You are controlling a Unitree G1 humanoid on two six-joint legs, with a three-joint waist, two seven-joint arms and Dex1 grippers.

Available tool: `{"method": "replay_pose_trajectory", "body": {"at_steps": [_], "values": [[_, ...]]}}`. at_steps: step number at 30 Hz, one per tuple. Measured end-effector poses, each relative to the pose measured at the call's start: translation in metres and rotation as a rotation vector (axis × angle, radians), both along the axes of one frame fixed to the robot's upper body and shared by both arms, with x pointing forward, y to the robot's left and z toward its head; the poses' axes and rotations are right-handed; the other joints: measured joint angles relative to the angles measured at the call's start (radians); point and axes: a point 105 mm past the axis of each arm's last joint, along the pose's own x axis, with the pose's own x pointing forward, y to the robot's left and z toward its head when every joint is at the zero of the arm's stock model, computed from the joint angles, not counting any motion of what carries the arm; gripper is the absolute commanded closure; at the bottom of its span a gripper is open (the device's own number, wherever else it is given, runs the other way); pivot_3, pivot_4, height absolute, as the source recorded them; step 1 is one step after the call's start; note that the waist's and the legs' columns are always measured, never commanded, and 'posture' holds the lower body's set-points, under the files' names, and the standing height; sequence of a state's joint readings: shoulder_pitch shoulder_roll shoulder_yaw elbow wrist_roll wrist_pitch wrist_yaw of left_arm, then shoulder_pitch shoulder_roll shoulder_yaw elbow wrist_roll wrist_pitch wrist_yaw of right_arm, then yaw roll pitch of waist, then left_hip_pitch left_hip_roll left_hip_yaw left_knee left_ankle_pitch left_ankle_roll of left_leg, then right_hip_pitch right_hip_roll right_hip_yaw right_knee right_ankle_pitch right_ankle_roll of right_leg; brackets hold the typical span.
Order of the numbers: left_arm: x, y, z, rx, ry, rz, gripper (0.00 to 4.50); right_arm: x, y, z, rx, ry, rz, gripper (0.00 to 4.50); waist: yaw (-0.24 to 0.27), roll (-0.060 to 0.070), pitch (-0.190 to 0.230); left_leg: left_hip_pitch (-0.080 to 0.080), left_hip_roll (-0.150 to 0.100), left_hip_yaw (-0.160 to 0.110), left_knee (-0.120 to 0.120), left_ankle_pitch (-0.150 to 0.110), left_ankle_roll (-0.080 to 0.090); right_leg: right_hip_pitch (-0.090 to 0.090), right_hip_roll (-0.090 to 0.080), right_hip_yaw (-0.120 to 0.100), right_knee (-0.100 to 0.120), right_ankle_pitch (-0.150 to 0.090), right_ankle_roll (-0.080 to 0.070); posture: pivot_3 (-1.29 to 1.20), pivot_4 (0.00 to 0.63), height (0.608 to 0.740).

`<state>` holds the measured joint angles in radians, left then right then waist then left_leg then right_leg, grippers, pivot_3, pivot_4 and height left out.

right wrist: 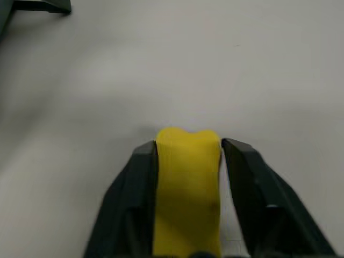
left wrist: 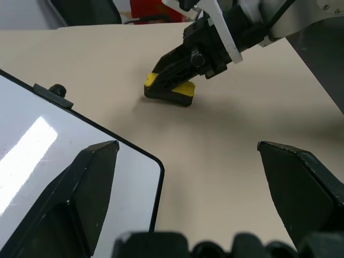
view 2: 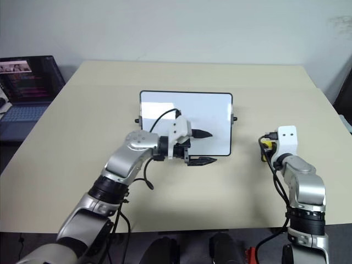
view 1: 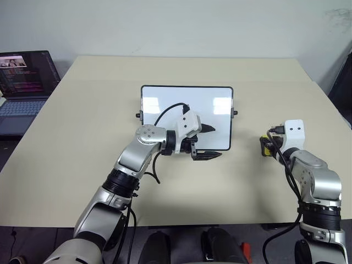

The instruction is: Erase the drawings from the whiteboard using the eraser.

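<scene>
The whiteboard (view 1: 165, 104) stands in the middle of the table, and the surface that shows is plain white. The drawings are out of view. My left gripper (view 1: 208, 142) hovers open in front of the board's lower right edge, one finger before the board and one past its frame, with nothing between them. The yellow eraser (left wrist: 169, 91) with its black underside rests on the table to the right of the board. My right gripper (right wrist: 188, 145) straddles the eraser (right wrist: 187, 188), its jaws slightly parted along the sides and a thin gap showing at one side.
A laptop (view 1: 25, 82) with a lit screen stands at the far left, off the beige table (view 1: 82, 181). A knob (left wrist: 56, 90) sticks out of the whiteboard's frame on the eraser's side. Bare tabletop lies between the board and the eraser.
</scene>
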<state>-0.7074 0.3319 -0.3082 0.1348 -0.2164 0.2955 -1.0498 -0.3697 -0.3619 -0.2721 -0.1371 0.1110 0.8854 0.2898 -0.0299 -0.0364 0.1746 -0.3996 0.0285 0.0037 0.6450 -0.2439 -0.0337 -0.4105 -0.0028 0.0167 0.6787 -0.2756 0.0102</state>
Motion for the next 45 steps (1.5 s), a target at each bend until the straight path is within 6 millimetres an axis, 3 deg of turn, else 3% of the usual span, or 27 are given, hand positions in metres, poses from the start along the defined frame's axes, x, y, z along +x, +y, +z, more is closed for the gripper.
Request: {"method": "replay_pose_trajectory", "body": {"at_steps": [4,5,10,15,19,24,29,33,38,45], "values": [[0.0,-0.001,0.0,-0.005,-0.002,0.004,0.0,0.001,-0.002,0.002,-0.003,-0.009,-0.003,0.17,0.0,0.0,0.0,0.0,0.0,0.0,0.0,0.0,0.0,0.0,0.0,0.0,0.0,0.0,0.0,0.0,0.15,0.74],[0.001,-0.001,0.0,-0.005,-0.002,0.008,0.0,0.001,-0.002,0.003,-0.003,-0.013,-0.003,0.04,0.0,0.0,0.0,0.0,0.0,0.0,0.0,0.0,0.0,0.0,0.0,0.0,0.0,0.0,0.0,0.0,0.15,0.74],[0.002,0.009,-0.005,-0.037,0.035,0.061,0.0,-0.001,0.004,0.018,-0.004,-0.08,0.027,0.04,-0.002,0.001,0.001,0.0,0.001,0.0,0.0,0.0,0.0,0.0,0.0,0.0,0.0,0.0,0.0,0.0,0.15,0.74],[0.014,0.046,0.006,-0.159,0.046,0.265,0.0,-0.023,0.03,0.052,-0.006,-0.241,0.105,0.04,-0.001,0.001,0.001,0.0,0.003,-0.002,0.0,0.0,0.0,0.0,0.0,-0.001,0.001,0.0,0.0,0.0,0.15,0.74],[0.01,0.09,0.008,-0.289,0.034,0.518,0.0,-0.049,0.051,0.039,-0.057,-0.298,0.106,0.04,-0.002,0.002,0.0,0.0,0.003,-0.001,0.0,-0.001,-0.002,0.0,-0.005,0.0,0.0,0.0,0.001,0.0,0.15,0.74],[-0.017,0.135,-0.028,-0.329,0.081,0.822,0.0,-0.079,0.062,0.025,-0.023,-0.414,0.036,0.04,0.001,0.001,0.0,0.001,0.002,-0.001,0.0,-0.002,-0.003,0.001,-0.008,0.0,0.001,-0.002,0.004,0.0,0.15,0.74],[-0.033,0.18,-0.054,-0.317,0.02,1.142,0.0,-0.096,0.051,-0.002,0.033,-0.431,-0.084,0.04,0.004,0.0,-0.001,0.007,0.002,0.0,0.001,-0.001,-0.003,0.006,-0.009,-0.001,0.001,-0.003,0.004,0.0,0.15,0.74],[-0.033,0.205,-0.053,-0.344,-0.035,1.29,0.0,-0.097,0.043,-0.015,0.093,-0.428,-0.111,0.04,0.005,0.0,-0.001,0.008,0.002,0.0,0.001,0.0,-0.001,0.006,-0.009,-0.001,0.001,-0.002,0.003,0.0,0.15,0.74],[-0.024,0.208,-0.039,-0.408,-0.086,1.361,0.0,-0.093,0.031,-0.02,0.068,-0.437,-0.098,0.04,0.005,0.0,-0.001,0.007,0.001,0.0,0.001,0.0,-0.001,0.006,-0.008,0.0,0.0,-0.002,0.003,0.0,0.15,0.74],[-0.033,0.208,-0.05,-0.384,-0.072,1.42,0.0,-0.108,0.023,-0.027,0.032,-0.404,-0.107,0.04,0.003,0.0,-0.001,0.006,0.003,0.0,-0.001,-0.002,-0.004,0.005,-0.007,-0.001,0.0,-0.004,0.001,0.0,0.15,0.74]]}}
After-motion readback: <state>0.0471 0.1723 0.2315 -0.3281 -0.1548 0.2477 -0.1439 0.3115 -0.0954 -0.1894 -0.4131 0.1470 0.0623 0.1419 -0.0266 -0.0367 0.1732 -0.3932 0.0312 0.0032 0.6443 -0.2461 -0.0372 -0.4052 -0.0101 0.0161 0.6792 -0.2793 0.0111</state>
